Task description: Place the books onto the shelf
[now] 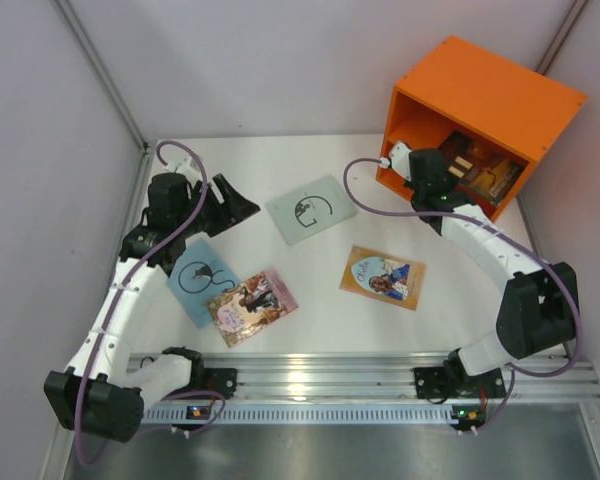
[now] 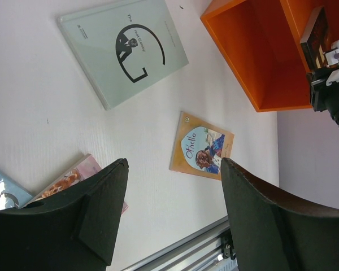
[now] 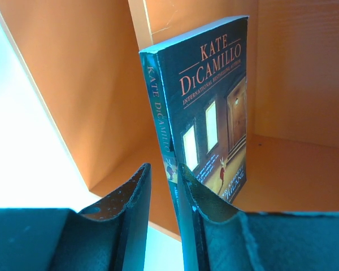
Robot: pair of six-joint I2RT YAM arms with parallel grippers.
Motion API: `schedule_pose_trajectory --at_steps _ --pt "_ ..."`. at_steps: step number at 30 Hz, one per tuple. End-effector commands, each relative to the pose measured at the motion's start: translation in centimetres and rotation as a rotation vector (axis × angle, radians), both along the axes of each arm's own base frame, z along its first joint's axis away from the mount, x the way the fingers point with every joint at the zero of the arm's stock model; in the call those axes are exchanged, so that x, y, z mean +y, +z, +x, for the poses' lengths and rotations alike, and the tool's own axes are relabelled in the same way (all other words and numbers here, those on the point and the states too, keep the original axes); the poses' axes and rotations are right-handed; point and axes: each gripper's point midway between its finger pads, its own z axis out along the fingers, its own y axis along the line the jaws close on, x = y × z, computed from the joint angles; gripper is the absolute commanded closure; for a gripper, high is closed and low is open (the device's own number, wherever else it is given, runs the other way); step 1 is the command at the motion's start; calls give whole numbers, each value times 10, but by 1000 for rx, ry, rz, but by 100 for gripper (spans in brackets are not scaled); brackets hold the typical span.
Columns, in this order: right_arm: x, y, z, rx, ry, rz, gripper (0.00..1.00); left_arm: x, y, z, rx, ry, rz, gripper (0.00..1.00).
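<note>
Over on the right, the right claw [image 3: 163,169] is nearly closed by the dark book [image 3: 214,96], one finger on each side of the spine low down, and the book stands upright by the claw with its cover titles readable. The claw is poked into the open front of the orange shelf [image 3: 73,84], and the book by it sits just inside one compartment, with orange walls to either side of it and the back panel beyond. From above, that claw is right at the mouth of the shelf, and the compartment beside it shows only bare orange. The left claw [image 2: 174,164] hangs above the bench [image 1: 280,170] with its fingers spread wide and nothing between them. Just ahead of it the pale green book [image 1: 311,209] lies flat, cover up, with its black swirl mark showing. Further out past the fingertips, the orange-edged book [image 1: 383,277] also lies flat, well apart from the green one. Back beneath the left claw's arm lies the light blue book [image 1: 195,280], and the pink book [image 1: 252,305] is touching its corner on the side nearer the orange-edged one. That makes four books flat on the bench and one standing in the shelf.
</note>
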Motion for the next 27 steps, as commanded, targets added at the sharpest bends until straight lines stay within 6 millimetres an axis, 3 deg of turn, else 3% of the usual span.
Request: schedule_pose_trajectory --at_steps 1,8,16,27 --pt "-7 12 3 -58 -24 -6 75 3 20 4 -64 4 6 28" --pt "-18 9 1 -58 -55 -31 76 3 19 3 -64 9 2 28" --pt "-34 23 -3 -102 -86 -37 78 1 24 -1 -75 11 -32 28" --pt "-42 25 -1 -122 -106 -33 78 1 21 -1 -69 3 -22 28"
